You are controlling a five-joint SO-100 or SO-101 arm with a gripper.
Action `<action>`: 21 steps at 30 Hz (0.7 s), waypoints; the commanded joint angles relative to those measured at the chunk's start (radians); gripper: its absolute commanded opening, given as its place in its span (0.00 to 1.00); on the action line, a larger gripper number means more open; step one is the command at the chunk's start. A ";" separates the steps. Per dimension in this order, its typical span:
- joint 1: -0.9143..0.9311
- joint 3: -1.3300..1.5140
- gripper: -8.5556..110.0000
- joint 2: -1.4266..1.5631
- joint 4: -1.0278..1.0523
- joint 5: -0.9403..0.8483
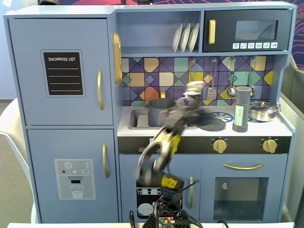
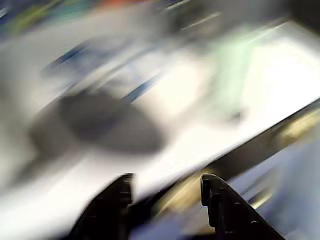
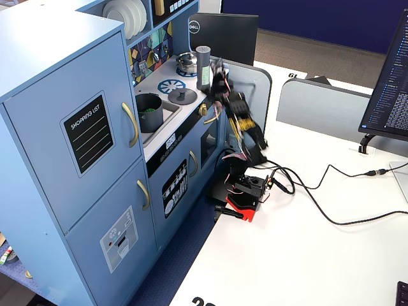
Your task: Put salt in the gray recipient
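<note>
Dark gray and slim, the cylindrical salt shaker with a pale green label (image 1: pixel 242 109) stood untouched on the toy kitchen's white bench (image 1: pixel 285 127), right of the flat lid (image 1: pixel 212 124) in a fixed view. The matte gray pot (image 1: pixel 160 111) sat well apart in the sink, left. Blurred in mid-swing, the hand (image 2: pixel 166 190) showed fingers spread and empty. Reaching looked underway; next it would need to close around the shaker's body.
</note>
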 commanded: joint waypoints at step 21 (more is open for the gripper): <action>-0.666 1.072 0.09 0.488 0.206 -0.023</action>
